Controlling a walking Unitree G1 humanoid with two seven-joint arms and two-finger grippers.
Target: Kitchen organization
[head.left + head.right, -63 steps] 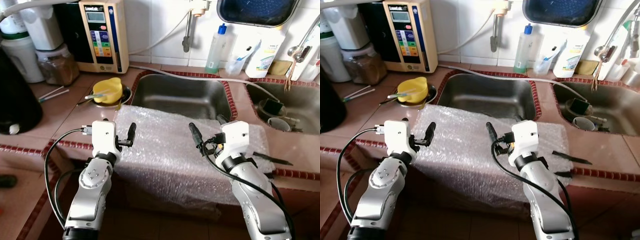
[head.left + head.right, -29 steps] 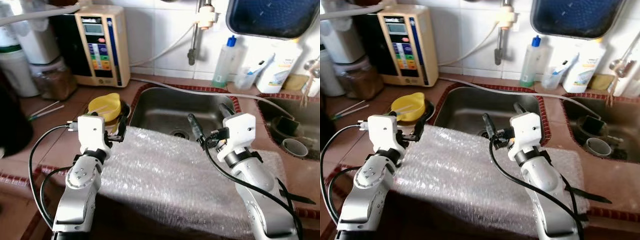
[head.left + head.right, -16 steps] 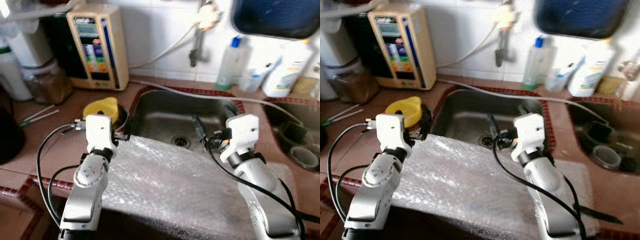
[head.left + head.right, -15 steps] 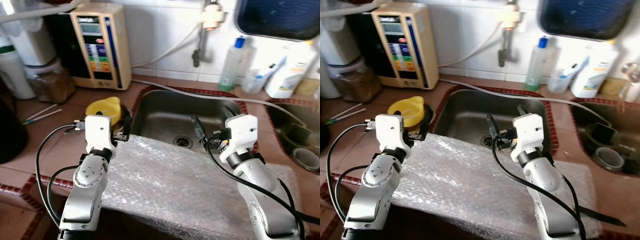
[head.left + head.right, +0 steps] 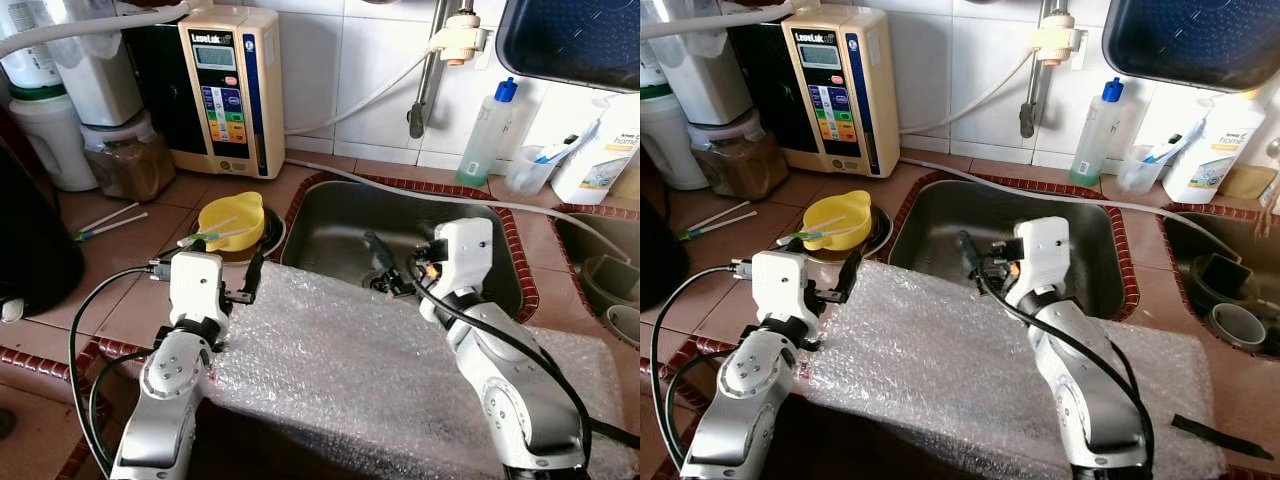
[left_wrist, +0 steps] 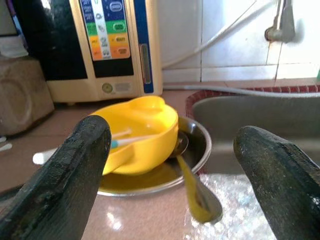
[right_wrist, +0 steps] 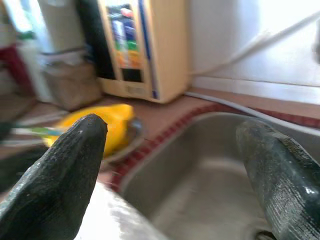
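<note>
A sheet of bubble wrap (image 5: 370, 370) lies over the counter's front edge, before the steel sink (image 5: 330, 225). A yellow bowl (image 5: 229, 219) holding a toothbrush sits in a metal dish (image 6: 196, 148) left of the sink; a spoon (image 6: 198, 201) leans out of the dish. My left gripper (image 5: 243, 283) hovers open at the wrap's left corner, pointing at the bowl (image 6: 142, 127). My right gripper (image 5: 395, 265) is open above the wrap's far edge by the sink's front rim, angled left toward the bowl (image 7: 107, 125). Neither holds anything.
A beige water ioniser (image 5: 226, 85), jars (image 5: 125, 160) and a large black vessel (image 5: 30, 235) stand at the back left. A green-tinted bottle (image 5: 485, 130) and a lotion bottle stand behind the sink. A second sink (image 5: 1225, 275) with cups is on the right. A black strip (image 5: 1203, 430) lies near the wrap's right end.
The camera has shifted, so the counter's left side shows more. My right gripper has swung left over the sink's front rim. Both grippers stay open; the bubble wrap has not moved.
</note>
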